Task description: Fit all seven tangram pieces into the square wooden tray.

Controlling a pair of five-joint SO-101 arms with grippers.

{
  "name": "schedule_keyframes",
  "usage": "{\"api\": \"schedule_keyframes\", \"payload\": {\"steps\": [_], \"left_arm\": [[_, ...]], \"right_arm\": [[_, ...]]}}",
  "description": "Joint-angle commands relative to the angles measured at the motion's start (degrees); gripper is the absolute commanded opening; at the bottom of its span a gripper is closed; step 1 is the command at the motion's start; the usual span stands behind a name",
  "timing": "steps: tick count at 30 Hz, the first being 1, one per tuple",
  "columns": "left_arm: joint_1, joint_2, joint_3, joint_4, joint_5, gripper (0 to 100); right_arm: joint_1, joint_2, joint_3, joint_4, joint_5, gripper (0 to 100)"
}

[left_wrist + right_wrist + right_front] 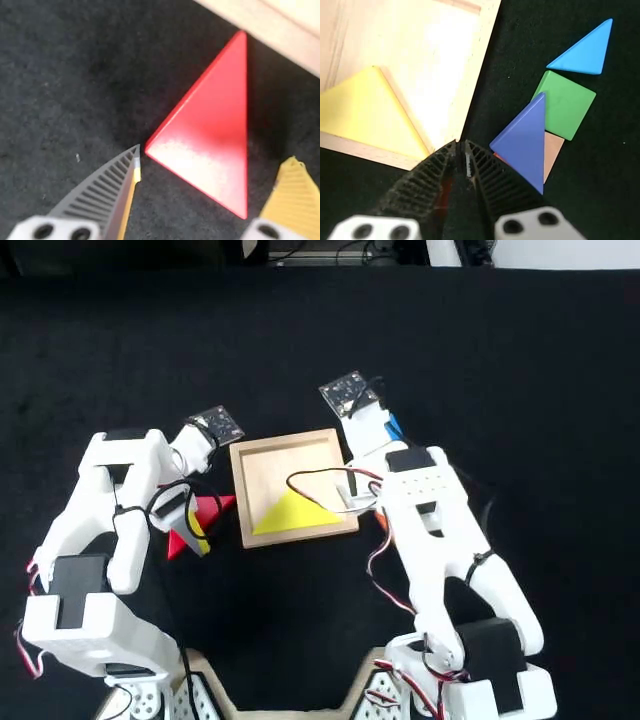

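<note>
The square wooden tray (285, 452) lies mid-table with a yellow triangle (290, 513) in its near part. A red triangle (210, 140) lies on the black cloth just beside the tray's left edge (280, 30). My left gripper (214, 155) is open, with one finger on each side of that triangle. My right gripper (461, 145) is shut on nothing, hovering by the tray's near right corner (482, 55), close to the yellow triangle (367, 112). Right of the tray lie a light blue triangle (587, 52), a green square (565, 102) and a dark blue triangle (525, 140) overlapping a pale orange piece (554, 152).
In the high view the left gripper (195, 525) is over the red triangle (212, 507), hiding its middle. The right arm (430, 530) covers most of the pieces right of the tray. Black cloth (500, 360) stretches all around.
</note>
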Motion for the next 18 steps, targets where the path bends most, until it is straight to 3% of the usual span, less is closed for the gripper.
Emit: {"api": "schedule_keyframes", "payload": {"steps": [1, 7, 18], "left_arm": [[2.2, -0.3, -0.1, -0.6, 0.7, 39], [2.2, 3.7, -2.6, -0.1, 0.4, 29], [2.2, 4.0, -2.9, -0.1, 1.0, 29]], "right_arm": [[1.1, -0.3, -1.7, -1.0, -0.4, 1.1], [1.1, -0.5, -1.1, -1.1, 0.0, 1.1], [1.1, -0.4, -0.7, -1.1, 0.1, 1.1]]}}
